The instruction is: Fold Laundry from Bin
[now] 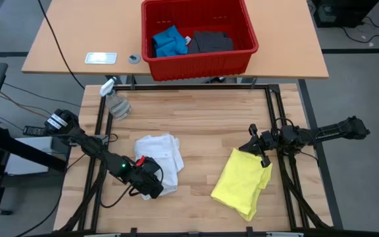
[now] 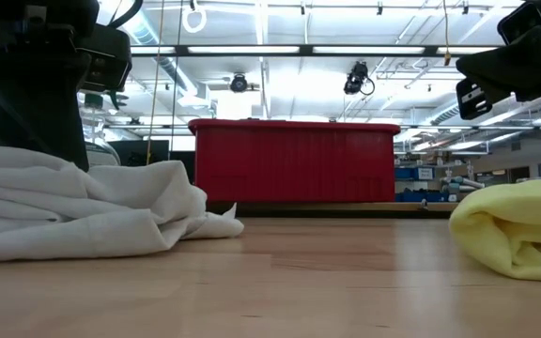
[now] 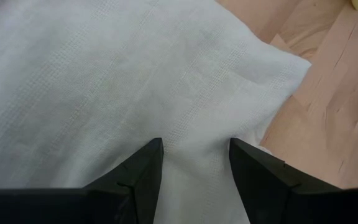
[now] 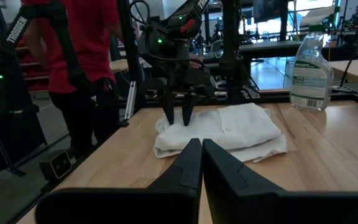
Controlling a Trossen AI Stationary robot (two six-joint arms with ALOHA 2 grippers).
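A folded white shirt [image 1: 160, 156] lies on the table left of centre, and a folded bright yellow T-shirt [image 1: 242, 182] lies to its right. My left gripper [image 3: 194, 146] stands open over the white shirt's near left part, slanting down, its fingers apart above the cloth. My right gripper [image 1: 254, 143] is shut and level, above the yellow T-shirt's far corner and clear of it [image 2: 496, 75]. The red bin [image 1: 199, 33] stands on the far table. A blue piece [image 1: 168, 41] and a dark grey piece [image 1: 210, 41] lie in it. My left gripper comes slanting down from the table's far left onto the white shirt's top layer [image 4: 178, 124], close to the shirt's near edge. Whether the open fingertips [image 3: 151, 155] touch the cloth I cannot tell. The shirt lies slack on the table.
A spray bottle [image 1: 115, 102] stands at the table's far left. A flat white object [image 1: 101, 58] and a small round one [image 1: 133, 58] lie on the far table beside the bin. A person in red [image 4: 86, 56] stands beyond the table's left edge. Bare wood shows between the two shirts.
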